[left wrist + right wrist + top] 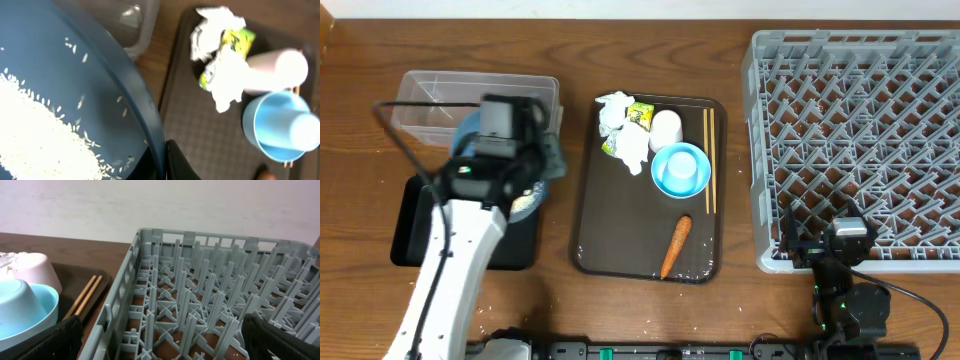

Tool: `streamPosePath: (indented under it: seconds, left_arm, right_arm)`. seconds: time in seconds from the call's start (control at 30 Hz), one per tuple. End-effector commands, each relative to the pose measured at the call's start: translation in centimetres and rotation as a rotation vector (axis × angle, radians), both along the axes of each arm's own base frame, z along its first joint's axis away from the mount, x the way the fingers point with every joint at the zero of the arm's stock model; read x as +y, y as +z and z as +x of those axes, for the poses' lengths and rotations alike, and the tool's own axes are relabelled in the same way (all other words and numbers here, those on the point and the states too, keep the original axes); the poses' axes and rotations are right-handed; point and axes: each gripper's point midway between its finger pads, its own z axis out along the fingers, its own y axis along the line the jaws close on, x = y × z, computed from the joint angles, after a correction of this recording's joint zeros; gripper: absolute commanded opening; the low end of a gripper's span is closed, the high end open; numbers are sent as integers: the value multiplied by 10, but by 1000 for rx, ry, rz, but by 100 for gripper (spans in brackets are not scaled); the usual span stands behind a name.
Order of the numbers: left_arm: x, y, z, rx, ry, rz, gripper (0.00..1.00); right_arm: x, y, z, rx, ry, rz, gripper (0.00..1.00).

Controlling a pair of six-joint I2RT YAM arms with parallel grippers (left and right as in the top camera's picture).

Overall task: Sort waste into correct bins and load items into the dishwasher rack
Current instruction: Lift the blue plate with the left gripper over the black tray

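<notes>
Your left gripper (542,162) is clamped on the rim of the plate (75,65). Both fingers show at the plate's edge in the wrist view. The plate hangs over the bench's (650,45) left side, above where the clear bin (430,95) meets the black bin (410,240). The arm hides most of it from overhead. Rice (35,135) is heaped on the plate, with loose grains scattered up toward its rim. I can't tell how far it's tilted.

Your right gripper (825,242) is spread wide and holds nothing. It sits at the bench's near edge, right by the near-left corner of the rack (860,140), looking across the pegs.

The brown tray (610,220) is mid-bench, between the bins and the rack:
- The napkins (620,125) are at the far-left corner, with the wrapper (640,113) tucked against them.
- The pink cup (665,127) stands upside down at the far edge, just right of the napkins.
- The bowl (265,125) is just nearer than the pink cup, with the blue cup (306,131) inside it.
- The chopsticks (709,160) lie along the right edge, side by side.
- The carrot (676,245) is by the near edge, right of centre and clear of the rest.
</notes>
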Motion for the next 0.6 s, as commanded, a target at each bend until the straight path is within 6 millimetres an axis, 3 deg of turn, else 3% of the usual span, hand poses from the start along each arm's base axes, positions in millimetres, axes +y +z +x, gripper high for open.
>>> streamPosePath:
  seconds: [0.0,0.17,0.33,0.57]
  left_arm:
    - [3,15,1,-34,-13,-121,6]
    - [11,22,1,-42,-6,-278,6]
    - [27,27,1,-57,32,-342,6]
    - [31,33,0,-73,32,-419,6]
  right_arm:
    - [2,-1,0,3,9,-12,99]
    - [2,-1,0,3,9,-12,99]
    - [2,-1,0,3,9,-12,99]
    - [2,-1,0,3,9,-12,99]
